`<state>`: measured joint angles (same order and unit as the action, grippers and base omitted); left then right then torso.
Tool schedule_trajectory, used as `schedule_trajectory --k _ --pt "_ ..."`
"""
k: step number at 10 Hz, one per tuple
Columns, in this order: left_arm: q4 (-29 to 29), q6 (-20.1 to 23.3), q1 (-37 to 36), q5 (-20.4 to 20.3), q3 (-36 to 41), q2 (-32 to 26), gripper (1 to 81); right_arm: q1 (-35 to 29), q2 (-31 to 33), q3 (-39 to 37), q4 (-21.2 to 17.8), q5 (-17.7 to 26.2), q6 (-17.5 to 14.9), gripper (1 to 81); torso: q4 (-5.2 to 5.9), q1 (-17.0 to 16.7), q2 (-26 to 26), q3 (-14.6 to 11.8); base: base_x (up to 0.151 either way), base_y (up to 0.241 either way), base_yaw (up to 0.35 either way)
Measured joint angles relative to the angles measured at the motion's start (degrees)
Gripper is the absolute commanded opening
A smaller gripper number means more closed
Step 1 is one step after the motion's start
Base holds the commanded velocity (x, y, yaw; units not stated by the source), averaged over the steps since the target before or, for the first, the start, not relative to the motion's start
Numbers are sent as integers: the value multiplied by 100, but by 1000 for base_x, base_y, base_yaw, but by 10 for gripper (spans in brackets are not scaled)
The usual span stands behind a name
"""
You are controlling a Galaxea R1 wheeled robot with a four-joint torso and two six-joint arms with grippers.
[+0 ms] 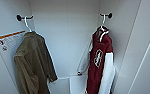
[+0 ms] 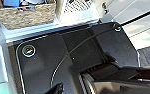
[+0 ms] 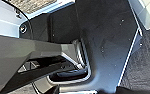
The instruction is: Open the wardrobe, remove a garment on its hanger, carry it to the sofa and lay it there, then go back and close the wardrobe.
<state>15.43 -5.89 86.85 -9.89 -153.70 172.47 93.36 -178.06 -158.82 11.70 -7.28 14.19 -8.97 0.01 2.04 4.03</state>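
Observation:
The wardrobe (image 1: 66, 32) stands open before me, its white inside walls showing in the head view. The garment (image 1: 99, 62), a maroon jacket with white sleeves and a white chest emblem, hangs at the right on its thin white hanger (image 1: 103, 22), whose hook rests over a dark peg (image 1: 108, 15).
An olive-brown jacket (image 1: 32, 65) hangs at the left from a white hanger (image 1: 26, 23) on another dark peg. A label with an orange stripe (image 1: 9, 40) is stuck on the left inner wall. A white box (image 1: 77, 83) sits low between the jackets. Grey carpet (image 3: 146, 62) lies below.

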Motion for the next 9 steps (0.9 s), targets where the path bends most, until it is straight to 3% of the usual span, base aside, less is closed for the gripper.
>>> schedule_trajectory --k 1,2,5,9 --pt "24 0 -51 16 102 -48 811 16 0 2 0 -11 0 811 -138 -1 0 -24 0 0 0" --pt "29 0 -96 68 213 -127 811 41 5 2 17 4 2 811 -197 -1 0 -39 0 0 0" --pt "46 -1 -302 308 1068 -612 811 27 11 13 135 6 2 811 -197 -1 0 -39 0 0 0" --pt "63 -15 -1403 887 2324 -1112 811 27 11 13 141 6 2 811 -197 -1 0 -39 0 0 0"
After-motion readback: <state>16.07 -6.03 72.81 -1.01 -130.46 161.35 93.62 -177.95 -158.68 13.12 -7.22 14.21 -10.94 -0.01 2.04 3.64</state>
